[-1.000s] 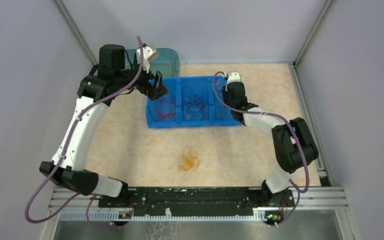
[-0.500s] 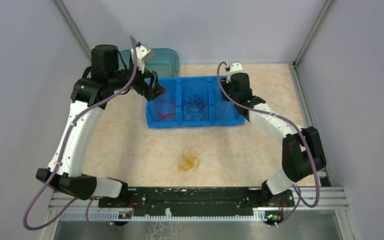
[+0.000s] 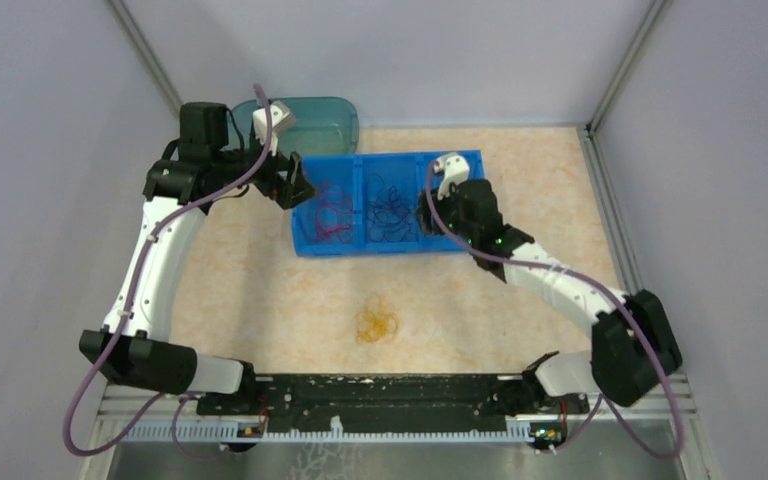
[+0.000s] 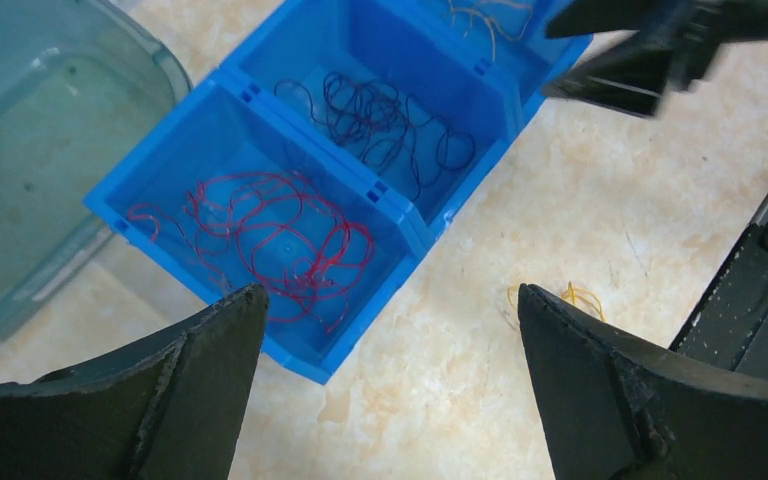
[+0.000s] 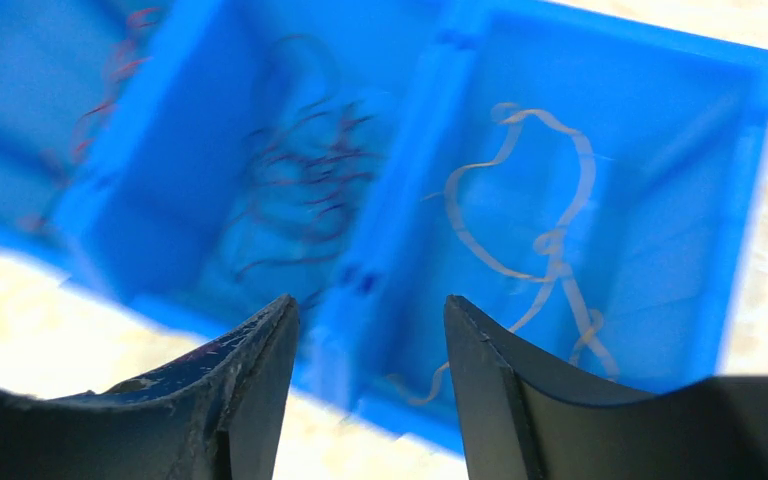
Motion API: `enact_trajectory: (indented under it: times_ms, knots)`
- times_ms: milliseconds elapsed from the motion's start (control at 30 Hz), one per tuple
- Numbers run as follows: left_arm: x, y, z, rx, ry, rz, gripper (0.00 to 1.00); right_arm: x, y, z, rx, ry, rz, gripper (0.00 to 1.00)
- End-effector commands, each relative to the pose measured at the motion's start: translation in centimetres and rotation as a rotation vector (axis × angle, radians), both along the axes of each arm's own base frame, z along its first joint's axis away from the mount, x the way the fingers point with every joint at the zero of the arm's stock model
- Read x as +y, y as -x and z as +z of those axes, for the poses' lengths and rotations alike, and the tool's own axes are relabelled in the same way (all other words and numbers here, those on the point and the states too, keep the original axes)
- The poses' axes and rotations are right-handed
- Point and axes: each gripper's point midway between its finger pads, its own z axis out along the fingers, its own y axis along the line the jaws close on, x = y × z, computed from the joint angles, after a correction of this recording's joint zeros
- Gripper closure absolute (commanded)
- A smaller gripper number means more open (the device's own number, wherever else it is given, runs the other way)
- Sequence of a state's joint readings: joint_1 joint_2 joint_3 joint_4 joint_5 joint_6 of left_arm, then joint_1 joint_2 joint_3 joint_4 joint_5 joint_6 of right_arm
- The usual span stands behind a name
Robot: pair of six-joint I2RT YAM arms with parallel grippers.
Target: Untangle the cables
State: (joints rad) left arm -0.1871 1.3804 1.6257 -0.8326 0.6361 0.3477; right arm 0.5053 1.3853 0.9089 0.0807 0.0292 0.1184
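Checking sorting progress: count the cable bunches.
4: red cables in the blue bin's left compartment, dark cables in the middle, whitish cables in the right, yellow clump on the table.

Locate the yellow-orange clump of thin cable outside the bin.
Top view: the yellow-orange cable clump lies centrally, between the blue three-compartment plastic bin and the arms' black base rail.

No words, labels, brand names or numbers can be read in any of the three views. At 6 o'clock in the overhead view, a white strip (image 3: 380, 431) runs along the near edge of the metal rail (image 3: 380, 392). It carries a row of fine dark tick marks like a scale, but they are too small to show any figures.
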Motion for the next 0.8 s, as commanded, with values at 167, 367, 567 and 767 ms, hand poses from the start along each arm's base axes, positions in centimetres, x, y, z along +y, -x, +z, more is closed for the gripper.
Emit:
enact_trajectory:
  times_ms: [167,367,567,767]
  knots:
    - [0.7,1.8,-3.2,0.028,0.015,-0.063,0.0,8.0,14.5,1.1,-0.049,-0.138,0.424,0.4]
    - [0.5,3.5,-4.0,0.034,0.025,-0.102,0.0,10.1,19.0,-4.8,0.12,-0.122,0.659,0.4]
    - [0.5,4.4,-4.8,0.063,0.017,-0.12,0.0,10.8,20.5,-8.8,0.206,-0.038,0.827,0.37]
    - [0.5,5.0,-4.7,0.054,0.018,-0.136,0.0,11.2,19.1,-10.0,0.152,0.013,0.86,0.34]
